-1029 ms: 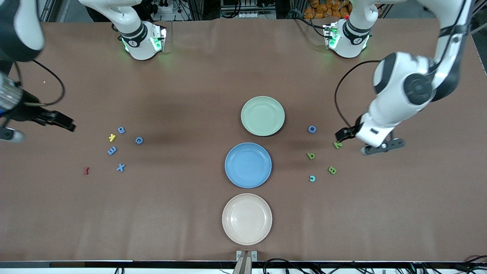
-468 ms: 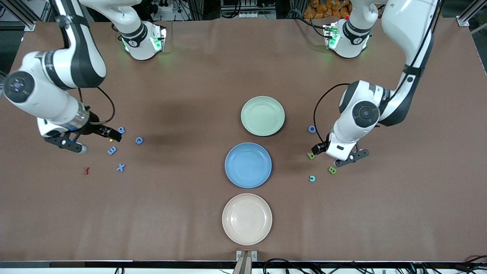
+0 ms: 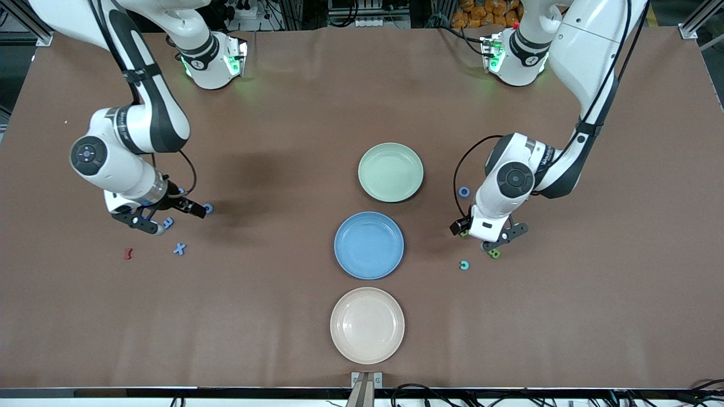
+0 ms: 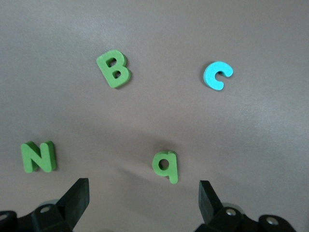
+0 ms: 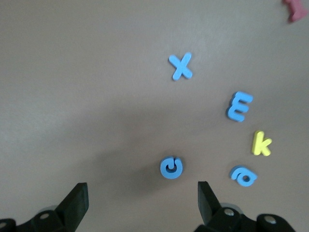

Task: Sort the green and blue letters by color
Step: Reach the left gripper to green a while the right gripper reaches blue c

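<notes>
Front view: the left gripper (image 3: 474, 230) hangs low over a cluster of small chunky foam letters toward the left arm's end of the table, fingers spread wide and holding nothing; its wrist view shows a green letter q (image 4: 165, 165) on the table between the two fingertips (image 4: 77, 197), untouched; a green letter N (image 4: 37, 156) lies just beside one finger; a green letter B (image 4: 113, 68) and a light blue letter c (image 4: 217, 75) lie on the table a little apart from the gripper; a blue ring-shaped letter O (image 3: 464, 191) lies near the arm's wrist, farther from the front camera than the gripper.

The right gripper (image 3: 169, 215) hangs low over a second cluster toward the right arm's end, fingers likewise spread and empty; its wrist view shows a blue letter G (image 5: 171, 167) between the fingertips (image 5: 76, 198), free of both; a blue letter a (image 5: 243, 176) and a yellow letter k (image 5: 260, 143) lie just beside one finger; a blue letter E (image 5: 238, 106) and a blue letter X (image 5: 181, 66) lie near; a dark red letter (image 5: 294, 9) lies well apart.

Three round plates sit mid-table between the grippers: pale green plate (image 3: 390, 172), blue plate (image 3: 369, 245), beige plate (image 3: 367, 325); no letter lies on any of them.
</notes>
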Robot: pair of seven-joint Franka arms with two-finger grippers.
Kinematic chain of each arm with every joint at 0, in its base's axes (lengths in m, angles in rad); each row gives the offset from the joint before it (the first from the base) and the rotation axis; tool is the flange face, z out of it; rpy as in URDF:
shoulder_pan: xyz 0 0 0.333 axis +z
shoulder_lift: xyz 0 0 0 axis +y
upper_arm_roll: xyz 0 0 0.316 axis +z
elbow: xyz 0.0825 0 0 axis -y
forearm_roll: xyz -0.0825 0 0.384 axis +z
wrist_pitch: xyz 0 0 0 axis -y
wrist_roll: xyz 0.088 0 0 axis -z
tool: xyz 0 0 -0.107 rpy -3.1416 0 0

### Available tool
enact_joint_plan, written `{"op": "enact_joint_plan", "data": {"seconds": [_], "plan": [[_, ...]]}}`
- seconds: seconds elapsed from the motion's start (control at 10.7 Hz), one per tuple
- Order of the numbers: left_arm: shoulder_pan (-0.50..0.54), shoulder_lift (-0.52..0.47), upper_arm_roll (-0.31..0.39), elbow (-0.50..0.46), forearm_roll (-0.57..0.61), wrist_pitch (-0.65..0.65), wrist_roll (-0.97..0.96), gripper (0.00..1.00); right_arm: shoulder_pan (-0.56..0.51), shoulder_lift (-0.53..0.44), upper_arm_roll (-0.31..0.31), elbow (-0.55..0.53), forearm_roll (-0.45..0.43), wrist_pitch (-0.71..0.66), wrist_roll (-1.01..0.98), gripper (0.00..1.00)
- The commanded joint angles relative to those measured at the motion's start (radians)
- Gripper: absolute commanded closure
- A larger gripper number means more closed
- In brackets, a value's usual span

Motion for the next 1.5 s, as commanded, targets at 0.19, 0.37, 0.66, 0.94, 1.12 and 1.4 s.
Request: {"op": "enact_joint_plan", "data": {"seconds": [0.19,0.37,0.66,0.94,1.12,1.4], "plan": [[-0.005,0.055,0.002,0.024,0.039,0.053,-0.038,0.00,-0.015,0.050,0.024,-0.115,0.043,0.142,0.018,0.00],[-0.005,0.080,0.002,0.031,0.039,0.059,-0.038,0.00,-0.018,0.081,0.024,-0.113,0.043,0.144,0.018,0.00],[-0.005,0.095,0.002,0.041,0.039,0.059,-0.038,0.00,-0.035,0.110,0.024,-0.112,0.041,0.159,0.008,0.00],[-0.005,0.114,0.002,0.053,0.040,0.059,-0.040,0.61,-0.037,0.140,0.024,-0.109,0.043,0.204,0.007,0.00],[-0.010,0.114,0.004,0.053,0.040,0.059,-0.041,1.00,-0.037,0.162,0.024,-0.110,0.043,0.236,0.007,0.00],[-0.014,0.114,0.005,0.053,0.040,0.059,-0.041,1.00,-0.038,0.163,0.022,-0.112,0.041,0.245,0.002,0.23]]}}
